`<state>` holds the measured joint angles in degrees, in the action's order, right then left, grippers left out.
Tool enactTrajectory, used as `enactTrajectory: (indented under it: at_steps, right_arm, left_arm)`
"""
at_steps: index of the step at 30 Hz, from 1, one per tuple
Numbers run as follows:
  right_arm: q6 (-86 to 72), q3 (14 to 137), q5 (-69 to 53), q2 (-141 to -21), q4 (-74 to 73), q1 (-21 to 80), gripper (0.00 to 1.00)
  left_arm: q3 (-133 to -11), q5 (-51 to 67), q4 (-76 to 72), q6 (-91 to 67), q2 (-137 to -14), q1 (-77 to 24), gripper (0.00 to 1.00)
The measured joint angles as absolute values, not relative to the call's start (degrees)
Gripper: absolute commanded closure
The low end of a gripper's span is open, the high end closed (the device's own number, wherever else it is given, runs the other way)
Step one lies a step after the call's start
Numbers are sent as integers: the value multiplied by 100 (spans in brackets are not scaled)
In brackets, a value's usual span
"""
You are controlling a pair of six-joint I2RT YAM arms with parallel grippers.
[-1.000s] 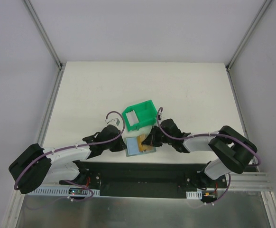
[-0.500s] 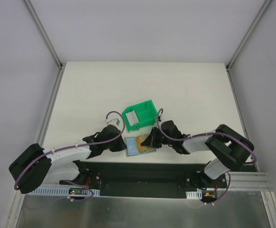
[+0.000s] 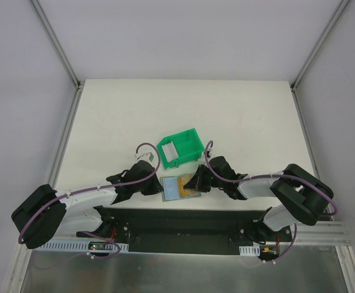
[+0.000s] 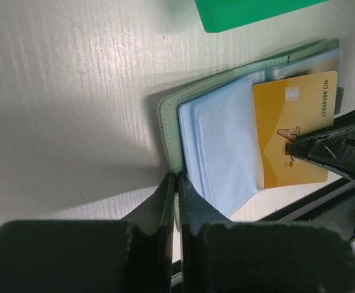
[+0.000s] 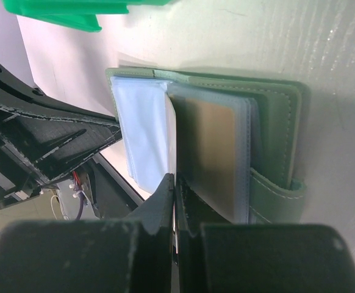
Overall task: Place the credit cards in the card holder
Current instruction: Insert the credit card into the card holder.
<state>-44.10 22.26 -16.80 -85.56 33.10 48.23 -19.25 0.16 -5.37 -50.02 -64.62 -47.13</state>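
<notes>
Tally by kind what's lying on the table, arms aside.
Card holder: 1
Orange card: 1
Pale card, likely, in the bin: 1
Green bin: 1
Total: 4

Both arms bent low, stretched in toward middle. left gripper (image 3: 157,188) squeezed tight. right gripper (image 3: 194,183) squeezed tight too. Tips point at each other.

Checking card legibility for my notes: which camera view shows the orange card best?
The left wrist view: the orange card is held tilted over the open card holder, its printed number readable. The right wrist view shows it nearly edge-on, with no print legible; the top view gives only a small orange patch.
</notes>
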Motion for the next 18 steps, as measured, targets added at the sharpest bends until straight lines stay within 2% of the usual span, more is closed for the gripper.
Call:
enactTrajectory:
  at_steps: [18]
  right_arm:
    - [-4580, 2421, -1745, -8724, 3140, 4864, 100]
  left_arm:
    - [-1925, 16, -537, -5019, -6471, -4713, 100]
